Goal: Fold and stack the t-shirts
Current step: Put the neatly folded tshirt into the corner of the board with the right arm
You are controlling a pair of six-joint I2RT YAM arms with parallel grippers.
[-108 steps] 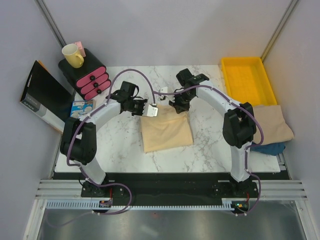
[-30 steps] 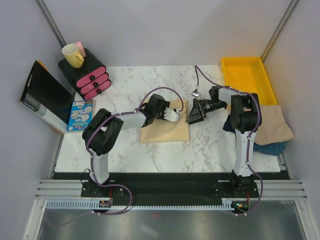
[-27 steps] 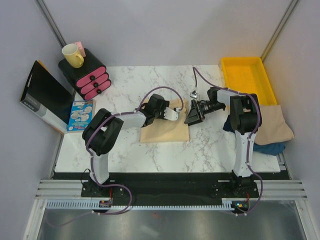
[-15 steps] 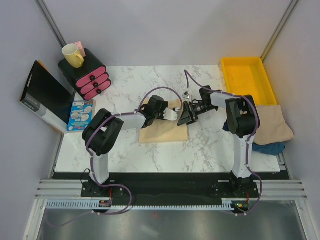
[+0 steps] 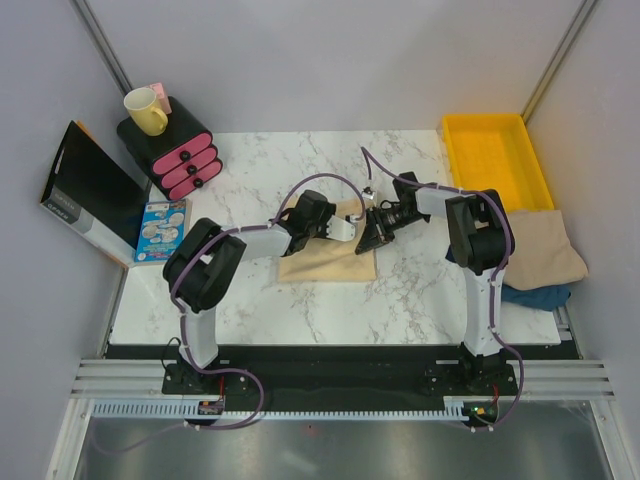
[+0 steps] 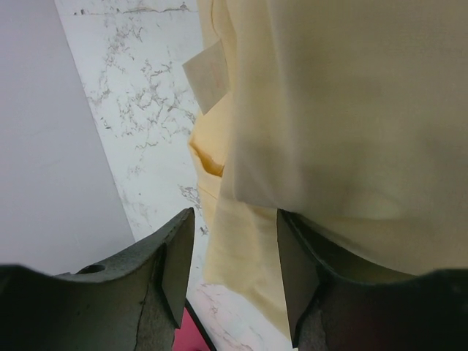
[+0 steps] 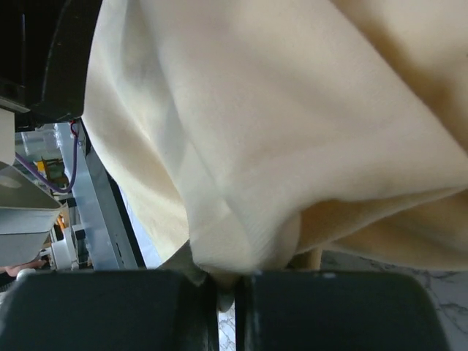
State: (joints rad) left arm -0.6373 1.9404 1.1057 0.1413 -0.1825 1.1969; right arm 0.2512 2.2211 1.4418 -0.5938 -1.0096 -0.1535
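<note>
On the marble table [image 5: 250, 305]: one folded t-shirt [image 5: 322, 262], pale cream, lying as a rough rectangle at mid-table with its near edge flat on the stone.

Entry, right gripper [image 7: 224, 284]: fingers closed tight on a bunched fold at the shirt's far right corner. Several layers are pinched, and the cloth billows out above the jaws.

Entry, left gripper [image 6: 234, 227]: jaws partly apart. The shirt's far edge hangs across the gap and drapes over one finger [image 6: 294, 272]; it does not look clamped. A small label [image 6: 205, 77] shows beyond.

Step in hand, as judged: taking the far edge with both grippers for a further fold or a lift. To do it well:
- the left jaws close on the same layers before anything rises;
- both arms lift together and level, with the edge taut between them, so the folds beneath do not slide open;
- the pinch stays shallow and does not drag the bottom layer.

Position: the shirt lies mostly nearer than both grippers and touches each at its far edge. The two grippers sit just beside one another.

Farther right: a second t-shirt [image 5: 548, 250], beige, on a blue cloth [image 5: 535, 297]. Beyond it stands a yellow tray [image 5: 497, 160].
</note>
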